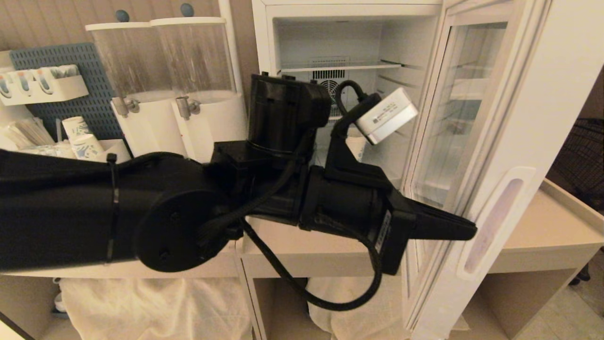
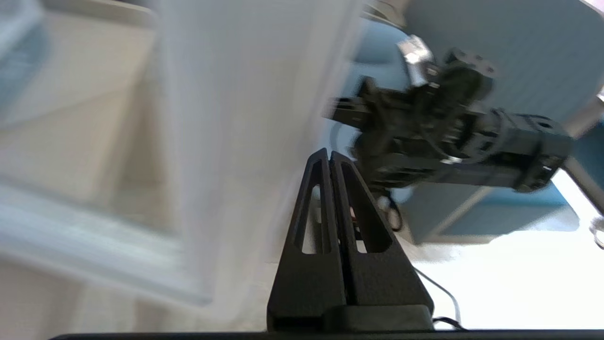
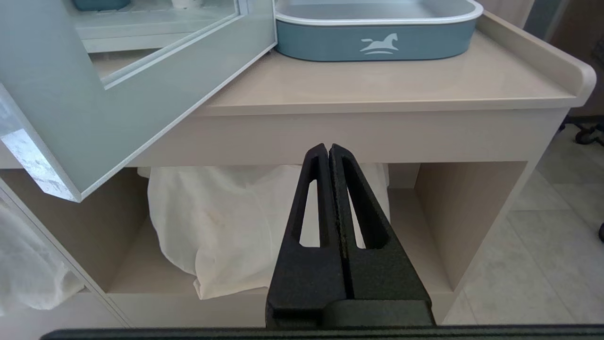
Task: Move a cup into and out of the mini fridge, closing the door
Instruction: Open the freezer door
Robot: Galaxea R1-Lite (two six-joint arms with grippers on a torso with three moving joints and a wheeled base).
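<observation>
White mini fridge [image 1: 264, 56] on a beige counter [image 1: 542, 226], glass door [image 1: 528, 141] swung wide open toward the right. Inside, wire shelves and a rear fan; low in the cabinet, a white paper cup [image 1: 357, 144], mostly hidden behind the arm. Left gripper [image 1: 469, 230] stretched across the front of the fridge, jaws pressed together and empty, tip just beside the door's inner frame near the recessed handle slot [image 1: 493, 222]. Right gripper [image 3: 329, 151] parked low, jaws closed on nothing, facing the counter's open shelf with white cloth [image 3: 226, 222]. Grey tray [image 3: 377, 33] on the counter. Two clear dispensers [image 1: 165, 61] left of the fridge.
</observation>
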